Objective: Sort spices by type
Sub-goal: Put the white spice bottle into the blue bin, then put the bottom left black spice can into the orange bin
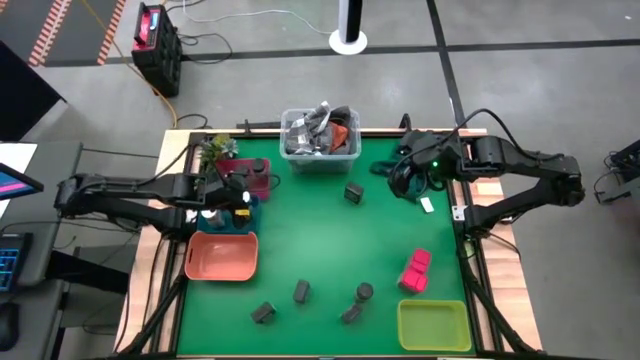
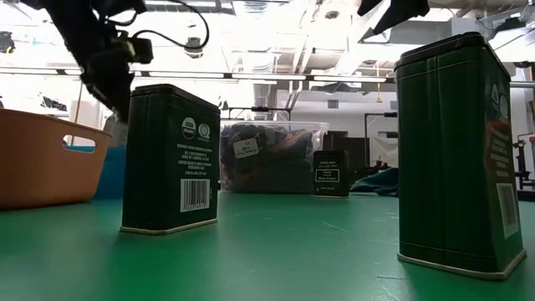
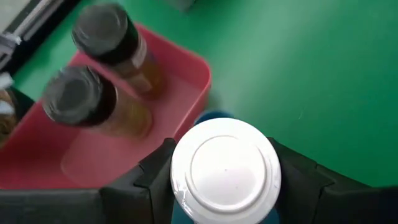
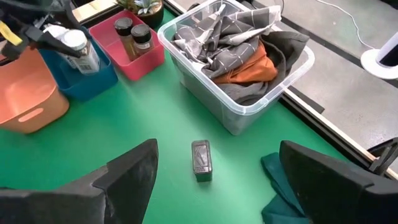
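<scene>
Spices lie scattered over the green counter [image 1: 320,250], and the clear bin [image 1: 320,140] of cloth at its far edge serves as the landmark. To the bin's left sits the pink tray [image 3: 186,81], holding two dark-lidded jars [image 3: 106,37] side by side. Just beyond that tray, farther from the bin, is the blue tray [image 4: 93,81], and the left end effector [image 3: 225,180] hangs over it, its fingers closed on the white-topped jar [image 3: 225,169], one finger on each side of the lid. Nearer the front than the blue tray lies the orange tray [image 1: 221,256].

Right of the bin, the right end effector [image 4: 214,180] hovers above the counter with its fingers spread wide and nothing between them. A single dark tin [image 4: 201,160] lies on the counter just in front of the bin, below that end effector.

Well away from the bin, toward the front edge, several more dark containers [image 1: 300,291] stand apart from one another. Two pink blocks [image 1: 416,271] touch each other at the front right, near the yellow tray [image 1: 434,325].
</scene>
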`<state>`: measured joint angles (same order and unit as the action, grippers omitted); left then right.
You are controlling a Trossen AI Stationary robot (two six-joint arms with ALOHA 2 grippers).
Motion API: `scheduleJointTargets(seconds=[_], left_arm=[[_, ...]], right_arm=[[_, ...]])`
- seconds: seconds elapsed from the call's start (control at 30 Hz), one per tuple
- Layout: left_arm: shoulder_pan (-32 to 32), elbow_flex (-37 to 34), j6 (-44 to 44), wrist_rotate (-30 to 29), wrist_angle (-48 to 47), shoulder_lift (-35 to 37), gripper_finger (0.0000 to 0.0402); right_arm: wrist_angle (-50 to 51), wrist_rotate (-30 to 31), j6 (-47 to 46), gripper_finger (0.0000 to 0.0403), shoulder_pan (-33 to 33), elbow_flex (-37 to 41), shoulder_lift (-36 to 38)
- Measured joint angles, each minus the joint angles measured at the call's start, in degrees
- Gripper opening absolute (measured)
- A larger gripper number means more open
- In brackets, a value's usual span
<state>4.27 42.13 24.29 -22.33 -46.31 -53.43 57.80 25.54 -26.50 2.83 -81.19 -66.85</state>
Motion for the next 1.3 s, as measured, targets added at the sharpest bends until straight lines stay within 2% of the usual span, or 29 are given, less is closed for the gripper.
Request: scheduleJointTargets(seconds=[0.17, 0.47, 0.67, 0.93, 1.03, 1.13, 1.3], left_arm=[[-1.00, -2.90, 1.60, -0.01, 0.61, 0.02, 0.0217], [-2.01, -4.81, 6.36, 2.15, -0.25, 0.00, 0.0216], [-2.03, -4.73, 8.13, 4.23, -0.91, -0.02, 0.0245], [-2.01, 0.49, 8.44, 3.82, -5.85, -0.02, 0.0292], [-2.03, 3.86, 4.93, 3.66, -6.70, -0.02, 0.0296], [-2.69, 7.58, 2.25, 7.01, -6.40, -0.10, 0.0296], [-5.86, 13.19, 2.03, 17.65, -6.46, -1.18, 0.0296]], right_arm=[[0.02, -0.13, -0.35, 0.0360, 0.00, 0.00, 0.00], [0.02, -0.15, -0.46, 0.0360, 0.00, 0.00, -0.01], [0.04, -0.35, -0.24, 0.0360, 0.00, 0.00, 0.00], [0.16, -1.46, 0.07, 0.0360, 0.00, 0.00, 0.00], [0.16, -1.57, 0.90, 0.0360, 0.36, 0.00, -0.01], [0.15, -2.39, 1.19, 0.0360, 1.16, 0.00, -0.02], [0.36, -5.60, 3.72, 0.0360, 3.18, 0.00, -1.43]])
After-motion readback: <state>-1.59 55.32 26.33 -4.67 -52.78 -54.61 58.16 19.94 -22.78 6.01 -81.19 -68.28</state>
